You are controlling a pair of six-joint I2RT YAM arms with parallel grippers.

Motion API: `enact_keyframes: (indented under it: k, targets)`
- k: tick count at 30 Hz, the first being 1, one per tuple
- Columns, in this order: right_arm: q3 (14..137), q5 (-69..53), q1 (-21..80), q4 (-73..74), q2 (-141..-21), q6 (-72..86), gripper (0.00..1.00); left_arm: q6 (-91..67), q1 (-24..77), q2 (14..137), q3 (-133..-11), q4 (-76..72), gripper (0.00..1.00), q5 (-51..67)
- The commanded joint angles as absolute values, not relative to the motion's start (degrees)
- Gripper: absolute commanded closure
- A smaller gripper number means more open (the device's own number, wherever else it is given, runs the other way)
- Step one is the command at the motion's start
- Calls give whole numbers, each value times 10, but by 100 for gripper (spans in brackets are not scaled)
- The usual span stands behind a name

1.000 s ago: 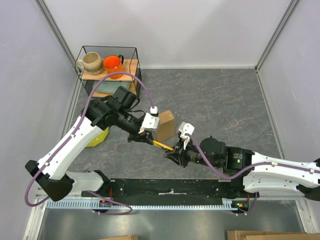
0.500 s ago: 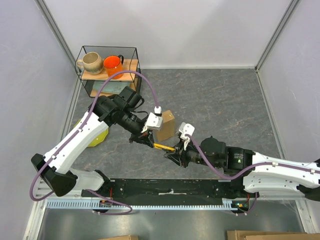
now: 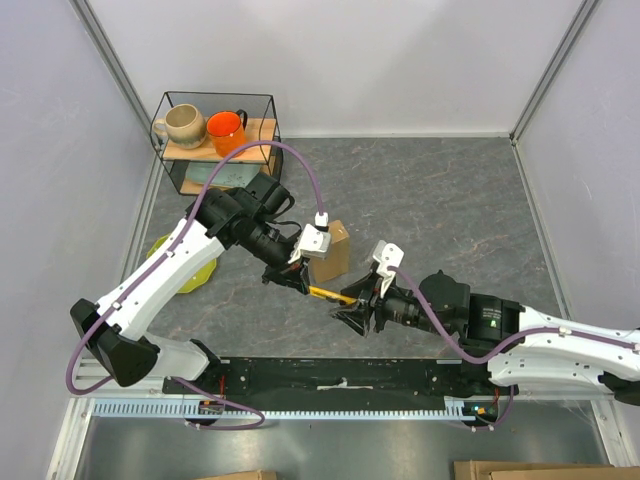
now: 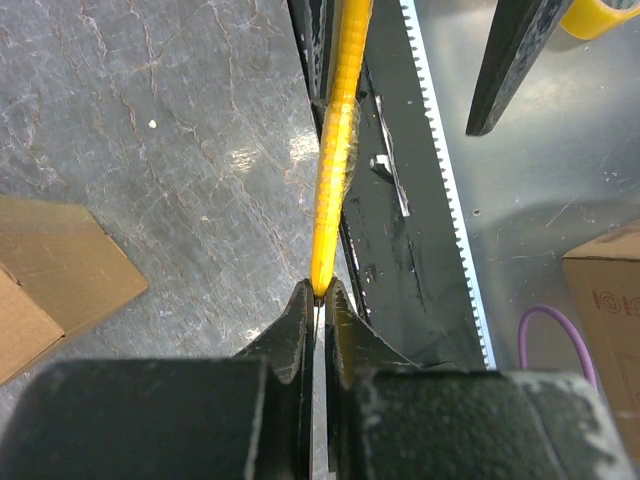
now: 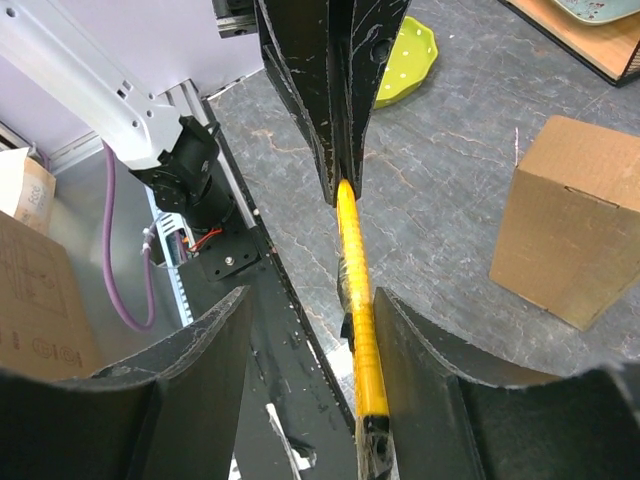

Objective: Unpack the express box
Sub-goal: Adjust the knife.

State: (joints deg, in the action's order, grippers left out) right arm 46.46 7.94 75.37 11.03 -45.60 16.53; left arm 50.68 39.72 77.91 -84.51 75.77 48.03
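Observation:
The express box (image 3: 330,250) is a small brown cardboard box on the grey table; it also shows in the left wrist view (image 4: 50,270) and the right wrist view (image 5: 580,215). My left gripper (image 3: 303,284) hovers just in front of the box, shut on one end of a yellow utility knife (image 3: 325,292); the left wrist view shows the jaws (image 4: 320,295) pinching its tip. My right gripper (image 3: 358,305) is open around the knife's other end (image 5: 355,290). The knife lies close to its right finger (image 5: 420,340), and I cannot tell if they touch.
A wire shelf (image 3: 215,140) at the back left holds a beige mug (image 3: 183,125) and an orange mug (image 3: 226,127). A green plate (image 3: 195,270) lies beneath the left arm. A black rail (image 3: 340,375) runs along the table's near edge.
My left arm has dipped a little, carrying the knife. My right arm has risen a little, and its jaws stand apart round the knife.

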Motion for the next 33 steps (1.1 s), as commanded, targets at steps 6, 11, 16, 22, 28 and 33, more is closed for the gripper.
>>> enact_keyframes:
  k: [6,11,16,22,28,33]
  targets:
    - [492,70,754,58,-501,138,51,492,407,773,-872,757,98,491]
    - [488,77,754,49,-511,133,60,490,410,773,-871,760,98,490]
    - [486,80,752,38,-514,129,72,487,419,770,-872,762,98,493]
    - [484,62,751,22,-540,138,69,479,424,764,-875,758,98,495]
    - [467,53,749,4,-544,149,69,472,425,759,-873,751,98,496]
    - [463,47,744,4,-547,156,72,471,425,753,-870,749,98,492]
